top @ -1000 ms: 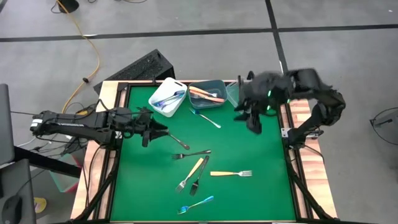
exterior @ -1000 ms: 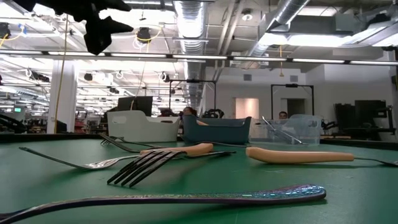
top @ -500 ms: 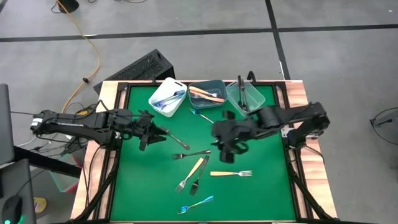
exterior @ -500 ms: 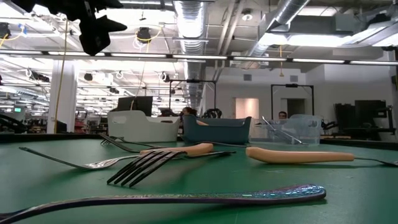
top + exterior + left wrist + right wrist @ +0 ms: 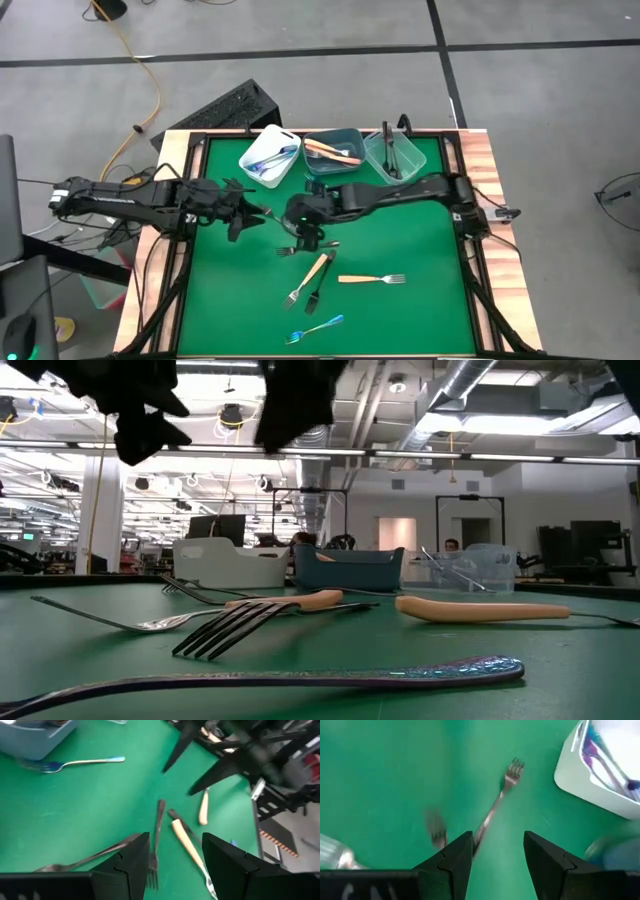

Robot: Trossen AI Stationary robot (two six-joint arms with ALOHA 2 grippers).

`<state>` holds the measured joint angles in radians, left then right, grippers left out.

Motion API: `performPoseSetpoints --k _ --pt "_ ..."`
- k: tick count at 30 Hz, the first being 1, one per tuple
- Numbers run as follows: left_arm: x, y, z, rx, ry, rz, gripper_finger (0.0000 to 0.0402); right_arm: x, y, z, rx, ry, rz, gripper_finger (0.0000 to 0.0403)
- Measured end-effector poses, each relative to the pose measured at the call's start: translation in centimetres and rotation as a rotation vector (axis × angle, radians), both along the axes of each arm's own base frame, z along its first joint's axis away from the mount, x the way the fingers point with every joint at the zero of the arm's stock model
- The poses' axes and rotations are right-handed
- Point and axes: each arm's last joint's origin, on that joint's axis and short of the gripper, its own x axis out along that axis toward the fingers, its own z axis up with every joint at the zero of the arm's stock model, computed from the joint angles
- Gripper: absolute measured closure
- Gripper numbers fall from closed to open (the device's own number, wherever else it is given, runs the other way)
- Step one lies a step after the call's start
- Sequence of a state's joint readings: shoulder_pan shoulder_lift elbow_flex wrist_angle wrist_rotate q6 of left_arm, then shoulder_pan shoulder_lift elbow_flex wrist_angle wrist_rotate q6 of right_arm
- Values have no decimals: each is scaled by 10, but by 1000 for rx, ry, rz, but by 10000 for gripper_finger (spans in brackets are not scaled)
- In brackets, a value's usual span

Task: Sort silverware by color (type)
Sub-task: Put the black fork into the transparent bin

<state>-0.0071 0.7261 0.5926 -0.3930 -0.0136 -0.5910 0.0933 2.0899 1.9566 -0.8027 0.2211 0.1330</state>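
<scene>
Several forks lie flat on the green mat: two plain silver ones, two yellow-handled ones [image 5: 310, 277] [image 5: 372, 279], a black one [image 5: 320, 288] and two blue-handled ones [image 5: 316, 327]. My right gripper [image 5: 302, 226] hangs open above a silver fork [image 5: 497, 802], touching nothing. My left gripper [image 5: 262, 213] stands open just to the left of it, above the mat, with nothing between its fingers [image 5: 175, 865]. The white bin [image 5: 270, 156] holds blue-handled pieces, the grey-blue bin [image 5: 333, 150] yellow-handled ones, the clear bin [image 5: 393, 155] dark ones.
The three bins stand in a row along the far edge. My right arm [image 5: 400, 192] stretches across the mat from the right edge to the middle. A blue-handled fork [image 5: 75, 764] lies in front of the grey-blue bin. Bare mat lies at the near right [image 5: 430, 300].
My right gripper has swept from above the bins at the far right toward the table's left and down, and now hangs over the forks in the middle, still open. My left gripper has tipped a little downward in place.
</scene>
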Motion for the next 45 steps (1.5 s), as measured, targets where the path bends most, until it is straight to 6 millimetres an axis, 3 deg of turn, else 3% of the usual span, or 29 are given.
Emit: performPoseSetpoints --k 3,8,12,17,29,35,41,45 --pt "-2 0 -1 1 15 11 237 14 -10 -25 35 16 -53 212" --pt "-9 1 6 5 -37 17 237 37 -11 -72 56 34 -85 212" --pt "-18 2 9 18 -49 56 237 50 -10 -89 55 30 -83 212" --pt "-30 4 12 37 -65 113 237 58 -16 -103 67 31 -117 212" --pt "-37 6 10 97 -37 191 237 68 -50 -96 118 -113 -227 212" --pt "-37 7 9 106 -31 196 237 76 -48 -127 152 -90 -233 212" --pt "-38 7 8 120 -18 205 237 74 -45 -146 164 -20 -245 212" --pt "-38 7 8 122 -14 206 237 73 -46 -149 189 -3 -260 212"
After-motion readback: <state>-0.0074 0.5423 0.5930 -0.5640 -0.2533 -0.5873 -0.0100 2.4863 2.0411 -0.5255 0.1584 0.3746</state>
